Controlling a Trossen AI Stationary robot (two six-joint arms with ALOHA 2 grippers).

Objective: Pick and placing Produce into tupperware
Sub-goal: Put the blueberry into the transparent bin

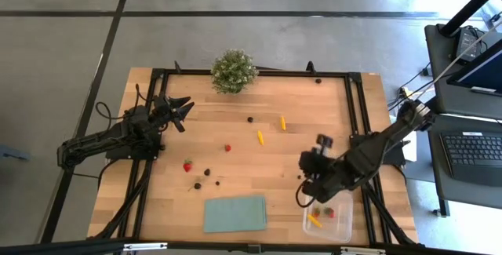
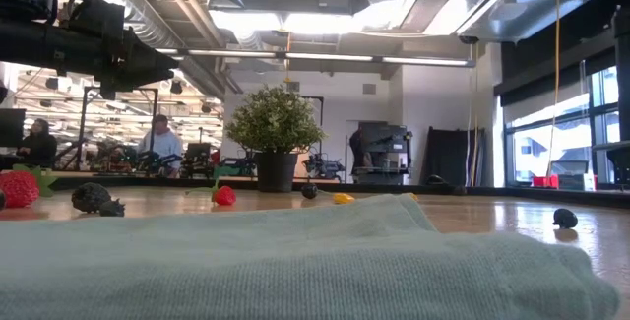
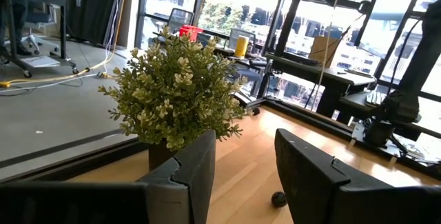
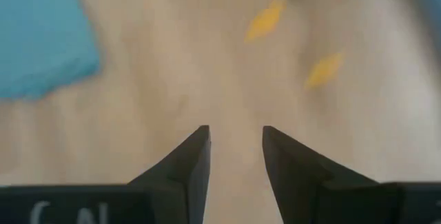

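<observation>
The clear tupperware (image 1: 343,228) stands at the table's near right corner. It holds a yellow piece (image 1: 314,220) and two strawberries. Loose produce lies mid-table: two strawberries (image 1: 227,147) (image 1: 187,165), two yellow pieces (image 1: 260,137) (image 1: 283,122) and dark berries (image 1: 207,172). My right gripper (image 4: 236,138) hangs open above the wood, just on the far-left side of the tupperware (image 1: 306,166). It slants down toward the yellow pieces (image 4: 265,18) with nothing between its fingers. My left gripper (image 3: 244,148) waits open and level at the table's left (image 1: 182,110), facing the potted plant.
A bushy potted plant (image 1: 233,71) stands at the far edge. A pale-green sheet (image 1: 235,213) lies flat at the near edge and fills the low view's foreground (image 2: 295,261). Single dark berries lie far right (image 1: 318,81) and mid-table (image 1: 250,118). People sit in the room behind.
</observation>
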